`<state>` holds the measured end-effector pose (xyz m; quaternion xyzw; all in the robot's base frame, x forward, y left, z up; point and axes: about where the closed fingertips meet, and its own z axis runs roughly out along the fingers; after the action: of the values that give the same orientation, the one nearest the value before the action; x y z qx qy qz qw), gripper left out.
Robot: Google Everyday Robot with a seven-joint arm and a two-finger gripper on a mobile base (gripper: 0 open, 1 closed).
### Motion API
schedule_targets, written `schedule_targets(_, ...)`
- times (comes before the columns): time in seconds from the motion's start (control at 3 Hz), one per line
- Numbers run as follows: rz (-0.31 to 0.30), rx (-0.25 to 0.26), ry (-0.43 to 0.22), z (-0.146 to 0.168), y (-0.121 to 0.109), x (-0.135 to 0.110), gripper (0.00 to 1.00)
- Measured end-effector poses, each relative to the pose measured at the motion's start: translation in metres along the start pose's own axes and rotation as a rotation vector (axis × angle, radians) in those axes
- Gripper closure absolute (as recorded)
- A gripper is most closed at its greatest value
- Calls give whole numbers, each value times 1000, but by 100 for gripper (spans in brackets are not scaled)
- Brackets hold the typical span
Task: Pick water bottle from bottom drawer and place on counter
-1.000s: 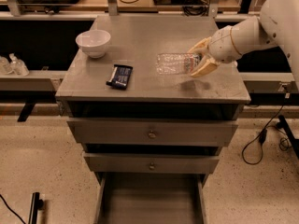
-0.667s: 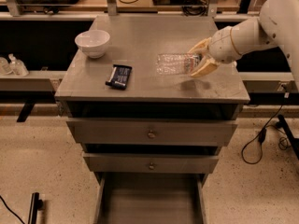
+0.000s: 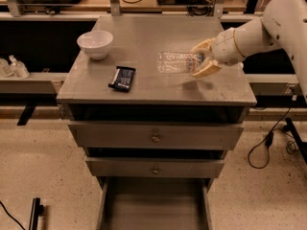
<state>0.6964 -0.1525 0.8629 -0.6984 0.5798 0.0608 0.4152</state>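
Observation:
The water bottle (image 3: 173, 62) is clear and crinkled and lies on its side over the right part of the counter (image 3: 144, 42), its cap end hidden between the fingers. My gripper (image 3: 197, 59) reaches in from the right on a white arm and is opening at the bottle's right end; its tan fingers (image 3: 205, 70) sit above and below it. I cannot tell whether the bottle rests on the counter or hangs just above it. The bottom drawer (image 3: 154, 205) is pulled open below, and the plain grey tray inside shows nothing in it.
A white bowl (image 3: 95, 43) stands at the counter's back left. A black flat packet (image 3: 122, 77) lies left of centre near the front edge. Two shut drawers with round knobs (image 3: 155, 138) sit above the open one. A cable (image 3: 268, 143) trails on the floor at right.

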Motion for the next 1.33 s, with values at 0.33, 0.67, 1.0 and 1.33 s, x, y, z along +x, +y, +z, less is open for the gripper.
schedule_targets(0.33,-1,-4,-3,3,1,-1,13)
schedule_targets(0.67,-1,-8,-5,6,1,-1,0)
schedule_targets(1.0,-1,-8,-5,6,1,-1,0)
schedule_targets(1.33,1,-39,14,6,4,2,0)
